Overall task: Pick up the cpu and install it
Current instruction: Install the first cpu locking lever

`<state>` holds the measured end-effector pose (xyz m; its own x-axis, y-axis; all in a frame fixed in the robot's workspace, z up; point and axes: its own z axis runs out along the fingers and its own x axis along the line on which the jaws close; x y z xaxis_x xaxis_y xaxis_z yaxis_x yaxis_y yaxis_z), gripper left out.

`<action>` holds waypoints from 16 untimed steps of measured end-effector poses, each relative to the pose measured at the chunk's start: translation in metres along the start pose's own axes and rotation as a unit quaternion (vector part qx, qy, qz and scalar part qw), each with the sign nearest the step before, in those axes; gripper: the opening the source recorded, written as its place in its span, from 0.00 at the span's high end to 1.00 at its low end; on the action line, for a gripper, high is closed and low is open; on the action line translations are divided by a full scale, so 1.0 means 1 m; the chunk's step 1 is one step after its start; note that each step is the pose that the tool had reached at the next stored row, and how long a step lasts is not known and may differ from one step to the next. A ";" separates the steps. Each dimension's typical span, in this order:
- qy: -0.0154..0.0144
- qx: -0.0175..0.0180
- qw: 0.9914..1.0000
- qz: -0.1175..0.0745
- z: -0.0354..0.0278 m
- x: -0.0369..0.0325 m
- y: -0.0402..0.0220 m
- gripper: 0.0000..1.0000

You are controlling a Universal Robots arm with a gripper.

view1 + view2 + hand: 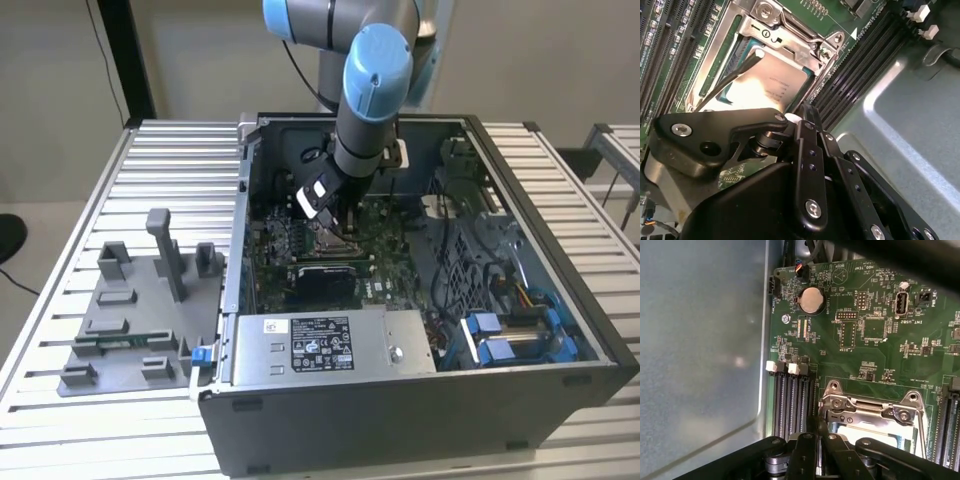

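Note:
The cpu, a pale silver-grey square, lies within the metal-framed socket on the green motherboard. A thin dark lever crosses over one edge of it. My gripper hangs directly over the chip's edge, its black linkage covering the near part of the cpu. In the exterior view the gripper reaches down into the open computer case, above the socket. In the first wrist view the socket frame sits just beyond the gripper, with a pale strip of the cpu inside it.
Black memory slots run beside the socket, and a round coin battery lies further along the board. A power supply and blue-tabbed drive bays occupy the case's front. A grey fixture tray stands on the slatted table at the exterior view's left.

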<state>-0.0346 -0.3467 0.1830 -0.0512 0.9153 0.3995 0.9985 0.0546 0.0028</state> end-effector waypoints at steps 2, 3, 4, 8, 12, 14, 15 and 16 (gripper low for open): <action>0.000 0.000 1.000 0.000 -0.0008 0.0000 -0.0003 1.00; 0.000 0.000 1.000 0.000 -0.0010 0.0003 -0.0002 1.00; 0.000 0.000 1.000 0.000 -0.0012 0.0007 -0.0001 1.00; 0.003 -0.001 1.000 0.000 -0.0070 0.0048 0.0009 1.00; 0.002 -0.001 1.000 0.000 -0.0147 0.0080 0.0009 1.00; 0.002 -0.001 1.000 0.000 -0.0164 0.0086 0.0009 1.00; 0.002 -0.001 1.000 0.000 -0.0172 0.0089 0.0009 1.00; 0.002 -0.001 1.000 0.000 -0.0181 0.0091 0.0009 1.00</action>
<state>-0.0338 -0.3456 0.2032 -0.0521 0.9133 0.4040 0.9985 0.0546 0.0052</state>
